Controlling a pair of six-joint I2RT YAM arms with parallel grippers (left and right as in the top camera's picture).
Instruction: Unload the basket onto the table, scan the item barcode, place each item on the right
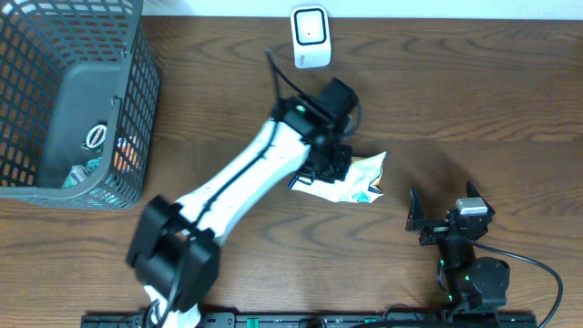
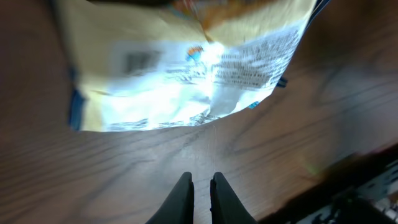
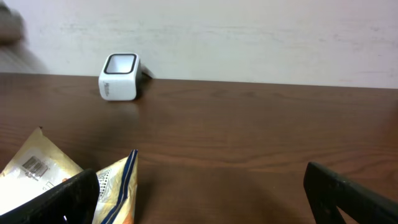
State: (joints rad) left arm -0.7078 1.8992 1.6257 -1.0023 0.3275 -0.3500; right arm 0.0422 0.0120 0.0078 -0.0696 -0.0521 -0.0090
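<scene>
The crinkled snack packet [image 1: 357,180] lies on the tabletop [image 1: 492,100], well apart from the white scanner [image 1: 310,37], on the robot's side of it. The left tool [image 2: 200,188] is just beside the packet, its fingers pressed together on nothing. The right tool [image 3: 202,199], spread wide and empty, sits farther from the scanner than the packet does.

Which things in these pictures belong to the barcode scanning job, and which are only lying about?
For the job:
- snack packet, flat on the table
- white scanner
- left tool, shut, just short of the packet

Lying about:
- grey basket with a few items inside
- right tool, open, holding nothing
</scene>
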